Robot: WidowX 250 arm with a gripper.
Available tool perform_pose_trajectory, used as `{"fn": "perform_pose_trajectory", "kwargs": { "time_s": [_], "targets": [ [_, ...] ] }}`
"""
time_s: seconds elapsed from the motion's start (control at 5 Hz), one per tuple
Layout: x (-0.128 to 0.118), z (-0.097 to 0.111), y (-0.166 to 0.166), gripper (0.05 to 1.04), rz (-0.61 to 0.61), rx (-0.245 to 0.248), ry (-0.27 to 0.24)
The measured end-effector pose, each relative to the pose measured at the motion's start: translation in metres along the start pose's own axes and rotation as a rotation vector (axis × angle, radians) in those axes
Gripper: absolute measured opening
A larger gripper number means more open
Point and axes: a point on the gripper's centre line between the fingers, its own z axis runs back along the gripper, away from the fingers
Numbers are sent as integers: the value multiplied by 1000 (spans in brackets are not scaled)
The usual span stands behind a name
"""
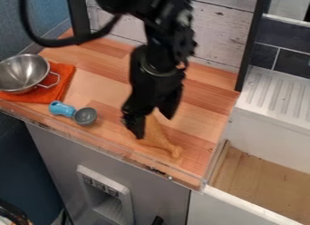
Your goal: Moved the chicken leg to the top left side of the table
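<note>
We read the gripper [155, 126] as spread at the leg [158, 141]; transfer to the table's [209, 101] top left remains.

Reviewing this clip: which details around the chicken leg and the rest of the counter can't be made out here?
All in the camera view:
- Chicken leg: thick end partly hidden by the tool; it is not gripped yet.
- Orange cloth: partly covered by the metal bowl, and cut off by the left edge.
- Arm: upper part cut off by the top edge.
</note>
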Motion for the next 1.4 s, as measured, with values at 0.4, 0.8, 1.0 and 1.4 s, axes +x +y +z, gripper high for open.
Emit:
{"fn": "perform_pose_trajectory", "kwargs": {
  "time_s": [0.4,0.8,1.0,1.4],
  "targets": [
    [-23,-33,-6,999,-81,43,45],
    [-31,-40,-16,660,-118,46,27],
    [-32,-40,-16,363,-129,41,28],
    [-7,-31,-8,306,-80,56,33]
  ]
}}
